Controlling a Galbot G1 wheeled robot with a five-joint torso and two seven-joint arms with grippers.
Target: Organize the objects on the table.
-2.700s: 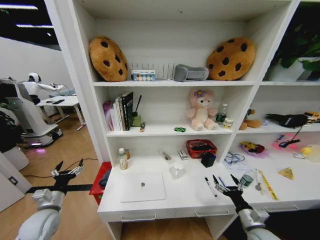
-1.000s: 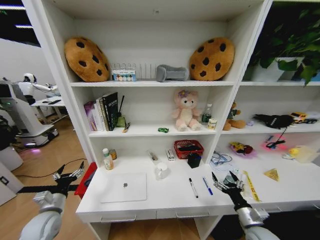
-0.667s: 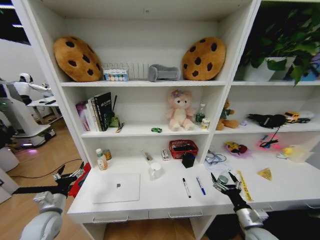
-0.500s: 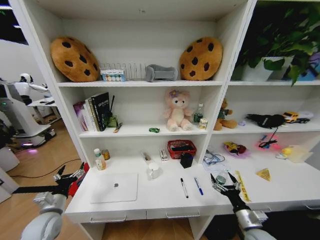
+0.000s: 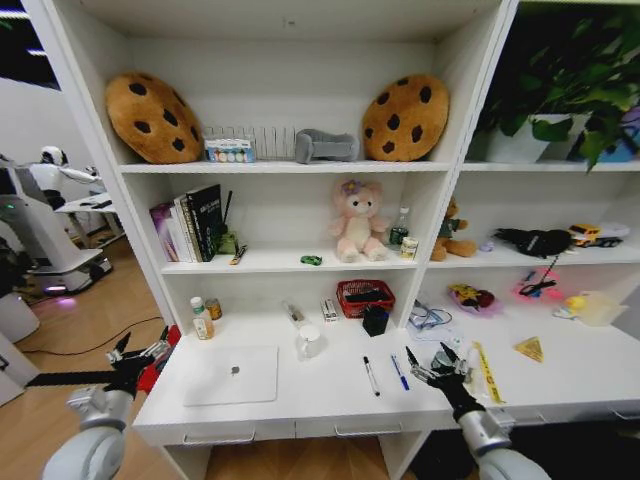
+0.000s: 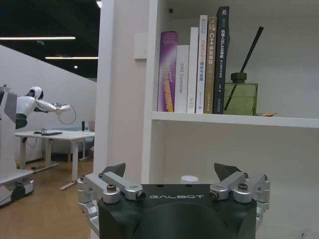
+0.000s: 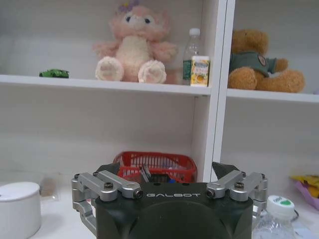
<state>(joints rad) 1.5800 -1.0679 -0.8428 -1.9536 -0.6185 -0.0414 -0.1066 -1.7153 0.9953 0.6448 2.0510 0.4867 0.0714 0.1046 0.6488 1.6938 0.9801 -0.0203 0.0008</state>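
Observation:
A closed silver laptop [image 5: 231, 375] lies on the left of the white table [image 5: 320, 405]. A black pen [image 5: 371, 376] and a blue pen [image 5: 399, 372] lie side by side right of centre. My right gripper [image 5: 433, 362] hovers open just right of the blue pen, well above the desk; in the right wrist view [image 7: 162, 172] nothing is between its fingers. A tiny green toy car [image 5: 312, 260] [image 7: 54, 73] and a small yellow-labelled container [image 5: 410, 248] [image 7: 200, 71] sit on the shelf above. My left gripper [image 5: 140, 350] [image 6: 171, 172] is open, off the desk's left end.
On the desk's back stand a white mug [image 5: 307, 342], a red basket [image 5: 365, 297], a black cube [image 5: 377, 320] and a small bottle [image 5: 198, 320]. A clear bottle [image 5: 443, 358] and a yellow tape [image 5: 487, 370] lie by my right gripper. Books [image 6: 194, 69] stand at the left end of the shelf above.
The camera has moved, so the whole shelf and desk sit further left in the picture than at first. My right gripper has edged left, closer to the blue pen. The left arm holds its pose.

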